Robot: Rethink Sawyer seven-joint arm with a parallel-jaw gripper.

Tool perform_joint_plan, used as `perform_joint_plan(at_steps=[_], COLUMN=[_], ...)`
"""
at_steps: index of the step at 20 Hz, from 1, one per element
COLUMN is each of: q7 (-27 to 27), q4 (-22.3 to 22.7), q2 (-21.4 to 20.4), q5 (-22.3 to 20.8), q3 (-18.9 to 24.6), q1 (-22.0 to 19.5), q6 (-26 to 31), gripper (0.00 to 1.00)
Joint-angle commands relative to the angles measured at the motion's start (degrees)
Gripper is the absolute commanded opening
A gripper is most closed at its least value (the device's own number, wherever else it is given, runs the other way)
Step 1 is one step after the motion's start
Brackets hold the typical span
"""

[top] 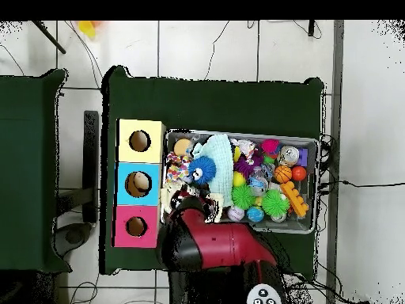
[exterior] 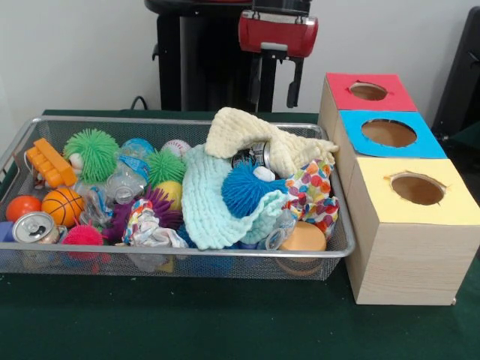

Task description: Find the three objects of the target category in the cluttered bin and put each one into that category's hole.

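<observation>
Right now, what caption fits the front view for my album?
A wire bin crammed with toys and cloths beside three wooden boxes with holes, gripper hanging above.

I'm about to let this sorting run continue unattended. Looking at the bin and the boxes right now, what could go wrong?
1. The can lies half buried under the cream cloth and beside the blue spiky ball; a grab there may lift cloth instead.
2. The blue knitted cloth drapes over much of the mesh bin, so targets underneath may go unseen.
3. The holes in the red box, blue box and yellow box look fairly small; a bulky or dangling item could catch on a rim.
</observation>
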Motion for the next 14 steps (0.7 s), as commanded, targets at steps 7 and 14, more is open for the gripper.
perform_joint_plan(at_steps=[7, 14], q7=[0.44, -1.04], q4=[0.38, -0.64], q2=[0.18, -0.13], q5=[-6.21, -8.54], q3=[2.14, 3.61], q1=[-6.64, -9.76], q6=[-0.94, 0.1], gripper=[1.0, 1.0])
